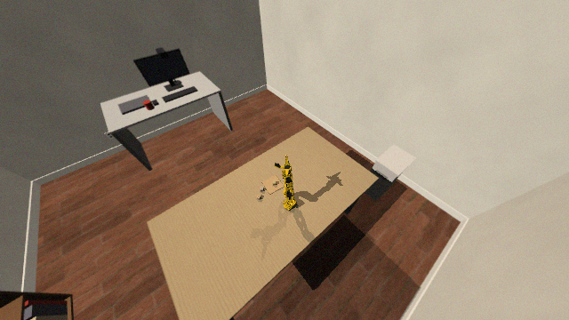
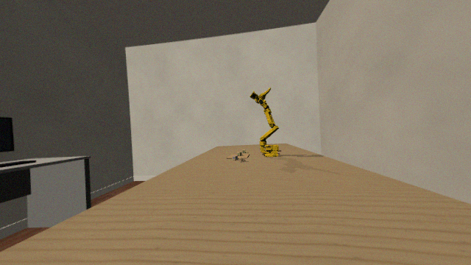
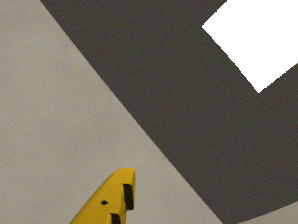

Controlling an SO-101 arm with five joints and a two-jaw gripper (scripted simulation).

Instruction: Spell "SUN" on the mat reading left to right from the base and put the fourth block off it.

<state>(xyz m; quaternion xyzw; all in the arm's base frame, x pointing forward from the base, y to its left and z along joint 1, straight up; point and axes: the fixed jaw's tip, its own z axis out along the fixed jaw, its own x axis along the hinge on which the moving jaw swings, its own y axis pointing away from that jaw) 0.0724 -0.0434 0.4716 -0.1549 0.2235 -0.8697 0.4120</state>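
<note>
A slender yellow jointed arm point(image 2: 269, 121) with black joint sections is seen, carried on a blocky yellow base point(image 2: 271, 151). A curved, tapering yellow gripper finger point(image 3: 93, 223) is marked by 2 black notches and a small dark screw hole.

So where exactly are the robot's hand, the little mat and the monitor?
Hand point(image 2: 260, 94): exterior view, between its open fingertips.
Mat point(image 1: 270, 185): top view, a bare part.
Monitor point(image 1: 162, 67): top view, middle of its dark screen.

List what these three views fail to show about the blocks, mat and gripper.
- Block letters: blocks too small in the top view, and in the exterior view.
- Which blocks lie on the mat: too small to tell.
- Wrist view: aimed at walls and ceiling; only one finger shows, cut off by the bottom edge.
</note>
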